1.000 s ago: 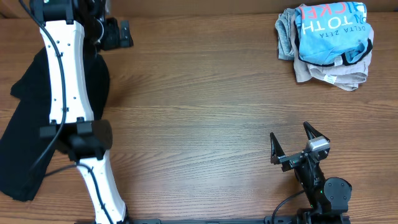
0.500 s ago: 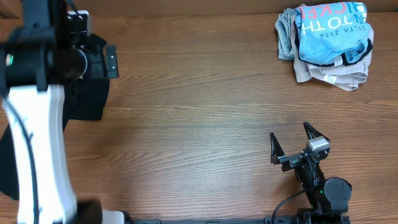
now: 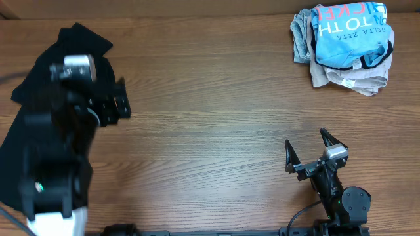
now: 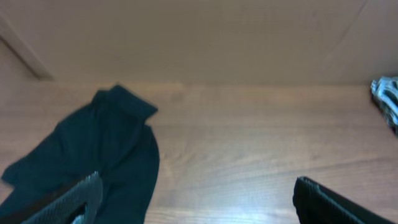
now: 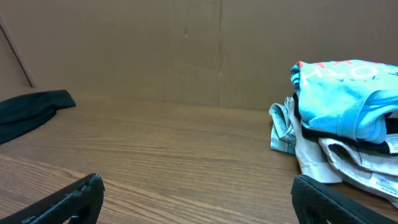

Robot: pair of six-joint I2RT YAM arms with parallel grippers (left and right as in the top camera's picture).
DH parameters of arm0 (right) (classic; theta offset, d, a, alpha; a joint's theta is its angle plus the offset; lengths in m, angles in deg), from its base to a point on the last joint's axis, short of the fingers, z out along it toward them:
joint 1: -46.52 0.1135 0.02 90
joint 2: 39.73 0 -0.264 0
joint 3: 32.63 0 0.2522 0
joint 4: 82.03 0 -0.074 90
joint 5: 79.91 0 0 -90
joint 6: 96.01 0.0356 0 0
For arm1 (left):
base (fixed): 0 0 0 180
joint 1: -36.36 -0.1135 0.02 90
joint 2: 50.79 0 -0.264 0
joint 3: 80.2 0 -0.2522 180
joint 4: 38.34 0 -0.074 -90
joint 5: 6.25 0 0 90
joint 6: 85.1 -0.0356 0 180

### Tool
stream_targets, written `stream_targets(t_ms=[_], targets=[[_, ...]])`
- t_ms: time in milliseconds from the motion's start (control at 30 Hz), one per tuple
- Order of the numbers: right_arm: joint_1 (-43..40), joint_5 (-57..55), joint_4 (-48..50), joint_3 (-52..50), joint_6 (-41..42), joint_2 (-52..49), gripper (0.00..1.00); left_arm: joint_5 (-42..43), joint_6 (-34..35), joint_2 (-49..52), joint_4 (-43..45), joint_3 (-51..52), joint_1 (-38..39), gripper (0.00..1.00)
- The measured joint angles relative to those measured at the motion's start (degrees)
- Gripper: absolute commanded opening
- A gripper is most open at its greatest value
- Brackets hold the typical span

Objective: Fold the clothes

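Black garment [image 3: 20, 154] lies rumpled and unfolded along the left side of the table [image 3: 210, 98]. The left gripper [image 4: 198, 198] hangs over its right edge, fingers wide apart with nothing between them. Further right, near the front edge, the right gripper [image 3: 306, 141] is likewise spread and empty. In the far right corner the blue T-shirt [image 3: 348, 36] sits folded atop a small pile [image 3: 341, 77]. That piece looks done; the black one seems all that remains.

I see a brown wood-grain table [image 3: 216, 118] filling my overhead view. Behind it stands a plain tan wall [image 5: 155, 50] with one vertical seam [image 5: 221, 56], evenly lit.
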Motion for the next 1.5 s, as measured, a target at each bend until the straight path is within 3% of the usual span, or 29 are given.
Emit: stream_targets(t_ms=[300, 700, 1500], targets=[[0.00, 0.00, 0.00, 0.00, 0.00, 0.00, 1.00, 0.68, 0.02, -20.41, 20.55, 24.94, 0.00, 1.00], [-0.02, 0.00, 0.00, 0.00, 0.02, 0.00, 1.00, 1.33, 0.37, -36.44, 41.09, 42.51, 0.00, 1.00], [0.00, 0.00, 0.00, 0.00, 0.04, 0.00, 1.00, 1.51, 3.96, -50.64, 54.31, 59.17, 0.00, 1.00]])
